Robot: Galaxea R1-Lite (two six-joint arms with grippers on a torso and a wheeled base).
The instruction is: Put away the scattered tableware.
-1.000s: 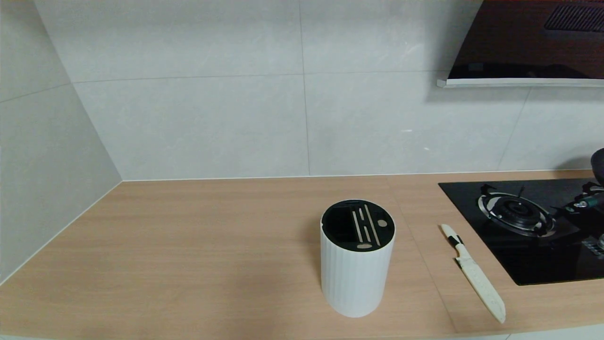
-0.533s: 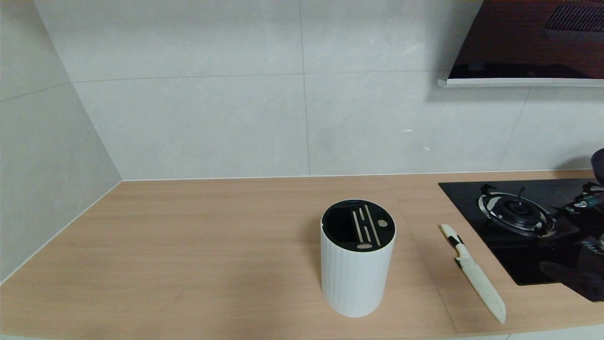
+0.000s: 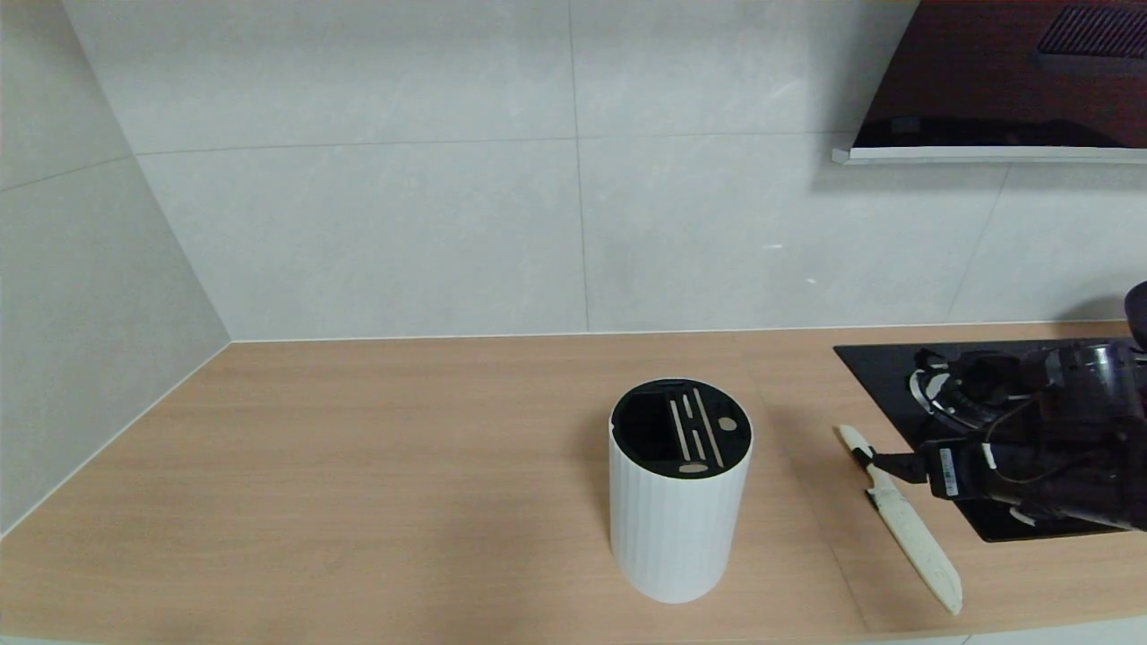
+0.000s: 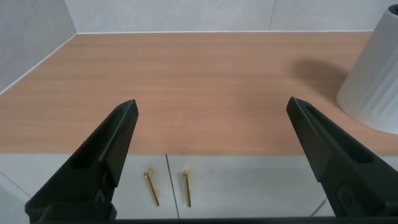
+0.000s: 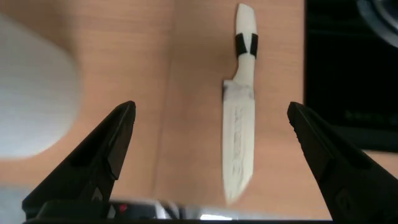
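Observation:
A cream knife [image 3: 901, 520] with a black band on its handle lies flat on the wooden counter [image 3: 358, 466], between the holder and the stove. The white ribbed knife holder [image 3: 679, 511] stands upright left of it, with slots in its black top. My right arm [image 3: 1030, 457] hangs over the stove's near corner, its tip just above the knife's handle. My right gripper [image 5: 210, 112] is open, and the knife [image 5: 242, 118] lies under the gap between its fingers. My left gripper [image 4: 211, 106] is open and holds nothing, in front of the counter's edge, left of the holder [image 4: 373, 81].
A black gas stove [image 3: 874, 367] fills the counter's right end, under a dark range hood [image 3: 1004, 81]. Tiled walls close the back and the left side. Cabinet doors with gold handles [image 4: 152, 186] sit below the counter's front edge. Bare counter stretches left of the holder.
My right arm has come in from the lower right, risen and moved left over the stove's corner to the knife's handle. Knife and holder have stayed put.

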